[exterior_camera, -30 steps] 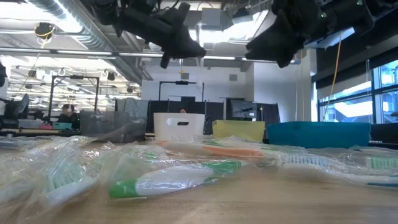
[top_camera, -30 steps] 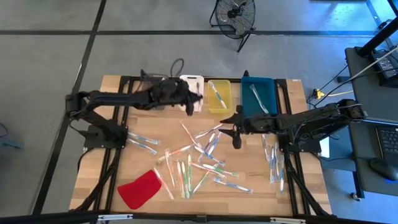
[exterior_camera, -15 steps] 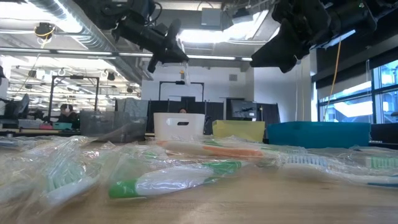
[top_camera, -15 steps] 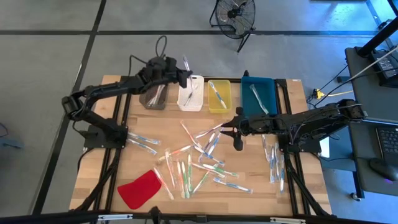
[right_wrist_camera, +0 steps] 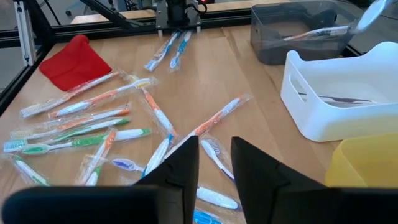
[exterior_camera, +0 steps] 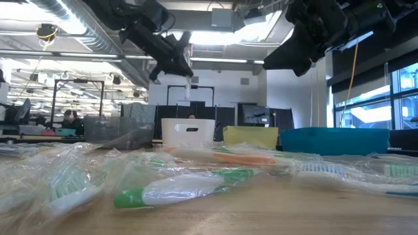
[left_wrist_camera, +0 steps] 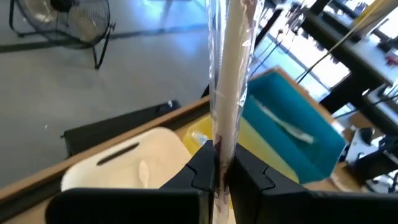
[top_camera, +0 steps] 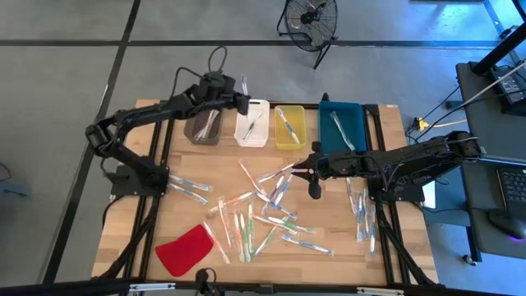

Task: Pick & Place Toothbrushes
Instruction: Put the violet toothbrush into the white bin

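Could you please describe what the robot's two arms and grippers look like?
Both arms are dark, nearly black, and jointed. A thin dark cable loops above the left gripper. The right gripper ends in two flat, dark, wedge-shaped fingers. I see no markings.

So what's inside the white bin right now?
The white bin holds one wrapped toothbrush lying on its floor. Its near wall hides the rest in the right wrist view.

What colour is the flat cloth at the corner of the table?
Red cloth, clearest in the high view.
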